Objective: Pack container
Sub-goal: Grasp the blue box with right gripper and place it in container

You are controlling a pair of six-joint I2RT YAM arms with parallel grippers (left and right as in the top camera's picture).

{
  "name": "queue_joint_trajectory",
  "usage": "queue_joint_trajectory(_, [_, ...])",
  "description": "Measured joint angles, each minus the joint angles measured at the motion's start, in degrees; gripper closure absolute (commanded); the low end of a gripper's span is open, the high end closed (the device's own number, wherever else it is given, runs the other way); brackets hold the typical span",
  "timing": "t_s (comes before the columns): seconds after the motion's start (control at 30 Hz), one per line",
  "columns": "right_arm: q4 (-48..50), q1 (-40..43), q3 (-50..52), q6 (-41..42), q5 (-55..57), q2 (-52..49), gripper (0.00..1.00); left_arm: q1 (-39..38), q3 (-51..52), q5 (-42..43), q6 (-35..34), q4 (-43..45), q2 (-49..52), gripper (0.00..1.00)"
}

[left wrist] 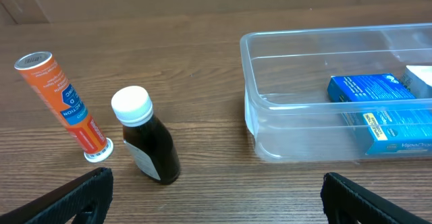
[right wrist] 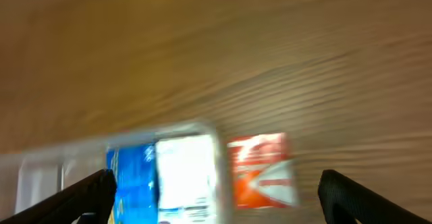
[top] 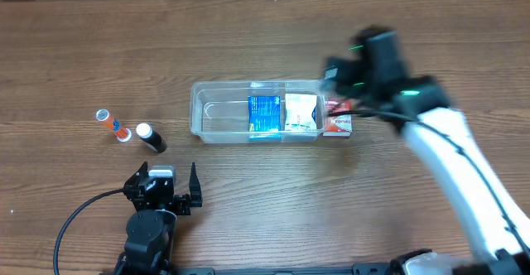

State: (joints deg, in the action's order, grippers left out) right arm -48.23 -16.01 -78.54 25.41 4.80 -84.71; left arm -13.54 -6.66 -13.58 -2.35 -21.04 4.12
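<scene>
plain brown wooden desk point(top: 74, 43), and nearest me the left gripper point(top: 167, 177) hangs wide and empty, then a dark bottle point(top: 151, 137) and orange tube point(top: 114, 126) lie unpacked, the container point(top: 217, 119) mid-desk holds two boxes, and beyond, the right gripper point(right wrist: 214, 193), spread wide and empty over a red box point(top: 338, 123) just outside it, probably needs to close on that next.

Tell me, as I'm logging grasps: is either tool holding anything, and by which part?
Nothing is held: the left tool and the right tool are both open and empty.
</scene>
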Motion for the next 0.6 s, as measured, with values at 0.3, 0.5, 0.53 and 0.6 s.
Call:
queue_joint_trajectory(0.3, [-2.5,9.0,5.9,-8.6,-8.0,-16.1,0.13,0.0,0.0,0.0,0.0,0.0,0.0,0.0])
queue_joint_trajectory(0.5, [2.8,4.1,6.0,-14.6,-12.4,-19.1,0.09,0.0,0.0,0.0,0.0,0.0,0.0,0.0])
queue_joint_trajectory(0.53, [3.1,2.7,6.0,-15.8,-12.7,-19.1,0.09,0.0,0.0,0.0,0.0,0.0,0.0,0.0])
queue_joint_trajectory(0.6, [3.0,0.9,6.0,-17.5,-12.4,-19.1,0.07,0.0,0.0,0.0,0.0,0.0,0.0,0.0])
